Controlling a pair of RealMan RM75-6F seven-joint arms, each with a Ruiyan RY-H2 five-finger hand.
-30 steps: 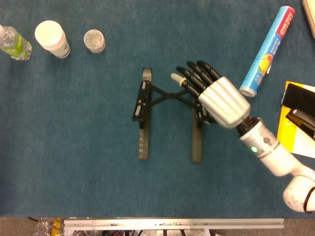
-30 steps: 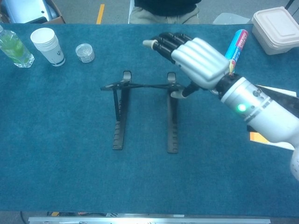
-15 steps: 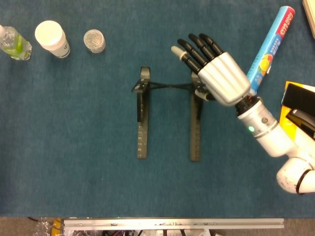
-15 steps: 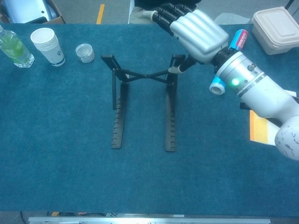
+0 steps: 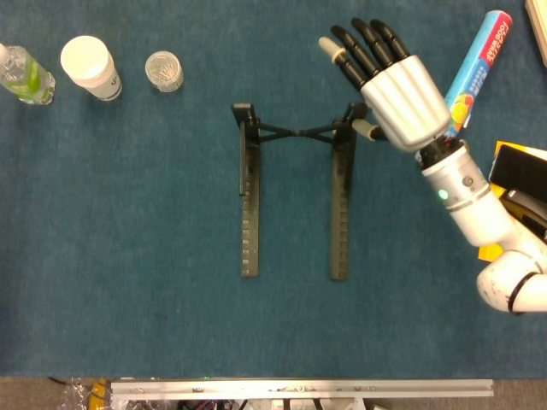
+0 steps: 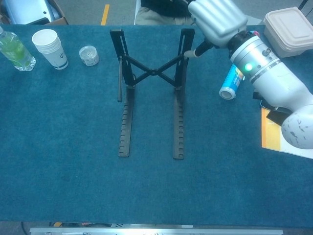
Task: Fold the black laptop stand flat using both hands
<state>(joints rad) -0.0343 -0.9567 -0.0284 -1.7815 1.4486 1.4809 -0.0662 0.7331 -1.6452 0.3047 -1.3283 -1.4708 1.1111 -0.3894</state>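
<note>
Raised since the earlier frames, the upper arms of the black laptop stand [image 6: 151, 73] now rise steeply from their notched base rails, the crossed brace spread between them. The right hand [image 5: 395, 81] has climbed with them; its fingers [image 5: 363, 43] are extended and apart, grasping nothing, while the thumb tip presses the stand's right arm, seemingly steadying or lifting it. So the stand looks further from flat, perhaps being freed from its notches. It sits mid-table on a blue felt-like cloth [image 5: 128, 256]. The left hand is not visible. A bottle [image 5: 21, 73], stacked paper cups [image 6: 49, 46] and a small clear cup [image 5: 163, 70] stand far left; a printed cylindrical can [image 5: 470, 73] lies right.
</note>
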